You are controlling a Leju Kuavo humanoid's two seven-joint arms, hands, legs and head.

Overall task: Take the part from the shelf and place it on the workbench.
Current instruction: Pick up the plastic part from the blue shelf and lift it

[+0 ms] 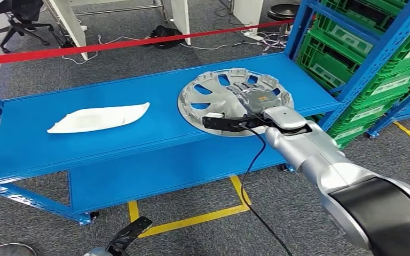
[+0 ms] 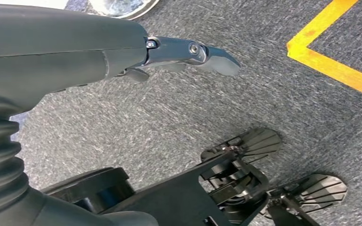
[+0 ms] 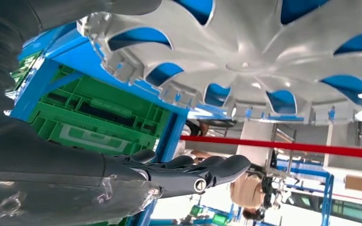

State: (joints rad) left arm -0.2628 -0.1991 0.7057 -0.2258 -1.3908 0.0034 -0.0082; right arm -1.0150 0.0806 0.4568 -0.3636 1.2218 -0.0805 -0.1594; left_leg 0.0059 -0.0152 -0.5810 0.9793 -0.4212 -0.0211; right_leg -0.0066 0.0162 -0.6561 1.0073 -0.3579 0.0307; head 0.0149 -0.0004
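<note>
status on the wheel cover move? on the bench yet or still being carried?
Looks done: the silver wheel cover lies flat on the blue workbench, beside a white part. In hand: the right hand hovers over it, fingers spread, apparently not gripping. Left: pull that arm clear. The left hand hangs over the floor.

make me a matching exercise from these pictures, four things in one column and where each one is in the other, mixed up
Things:
1. silver wheel cover
2. white curved part
3. green crates
4. left hand

Places:
A. stacked in the blue shelf rack to the right of the workbench
B. hanging low above the grey carpet
C. lying on the left part of the blue workbench top
D. lying on the right part of the blue workbench top, under the right hand

Pairs: 1-D, 2-C, 3-A, 4-B
</note>
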